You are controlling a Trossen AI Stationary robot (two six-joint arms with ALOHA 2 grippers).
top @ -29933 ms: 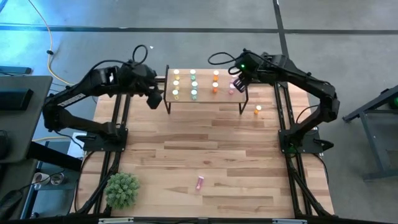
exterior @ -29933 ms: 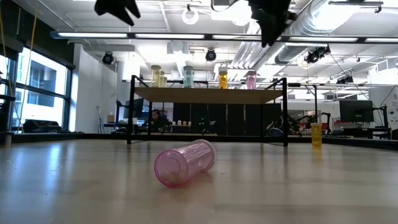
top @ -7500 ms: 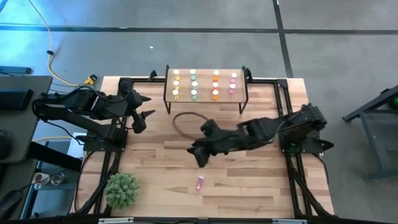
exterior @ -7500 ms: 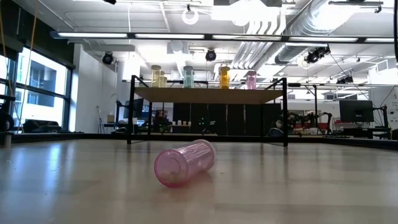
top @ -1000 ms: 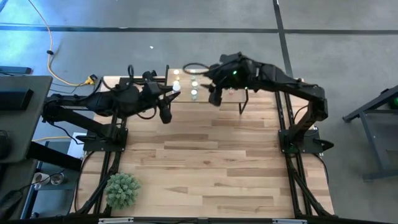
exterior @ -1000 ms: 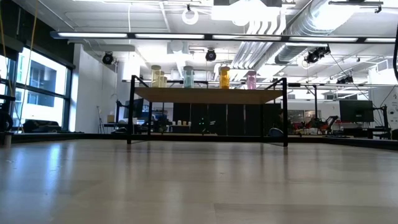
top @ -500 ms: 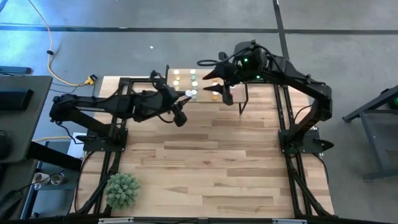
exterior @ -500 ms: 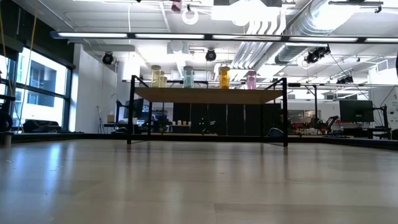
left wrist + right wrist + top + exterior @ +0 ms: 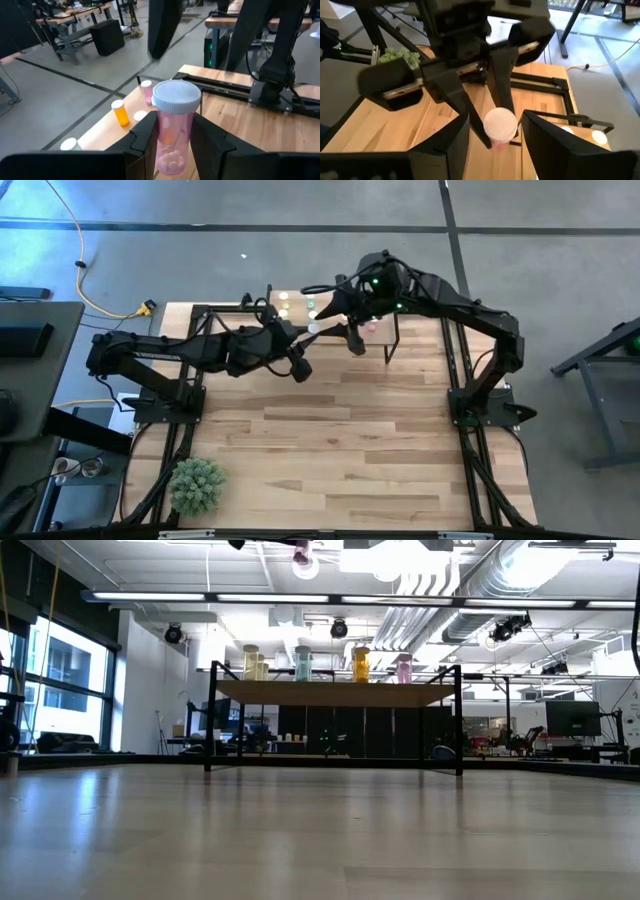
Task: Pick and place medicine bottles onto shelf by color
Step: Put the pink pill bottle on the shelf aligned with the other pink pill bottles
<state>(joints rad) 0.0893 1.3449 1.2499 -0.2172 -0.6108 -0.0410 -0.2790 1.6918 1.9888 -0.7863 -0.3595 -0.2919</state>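
High view: both arms meet over the rear centre of the table (image 9: 330, 450), just in front of the shelf (image 9: 388, 330). The left gripper (image 9: 308, 335) reaches in from the left side; the right gripper (image 9: 335, 320) comes from the right and hangs above the shelf's front edge, partly hiding the board. A white cap shows between the two grippers.

Left wrist view: the left gripper (image 9: 172, 132) is closed on a pink medicine bottle (image 9: 172, 132), one finger on each side of its body, white cap up, small white pills visible inside. Beyond it, on the shelf, stand an orange bottle (image 9: 119, 112) and a second pink bottle (image 9: 146, 91).

Right wrist view: the right gripper (image 9: 492, 125) has its fingers spread wide, one either side of the same pink bottle's cap; contact with the bottle cannot be confirmed. The left gripper's fingers grasp the bottle from the far side.

Low view: the shelf carries yellow, green, orange and pink bottles in a row, and the held bottle shows at the top edge.

A green plant (image 9: 195, 485) sits at the table's front left corner.
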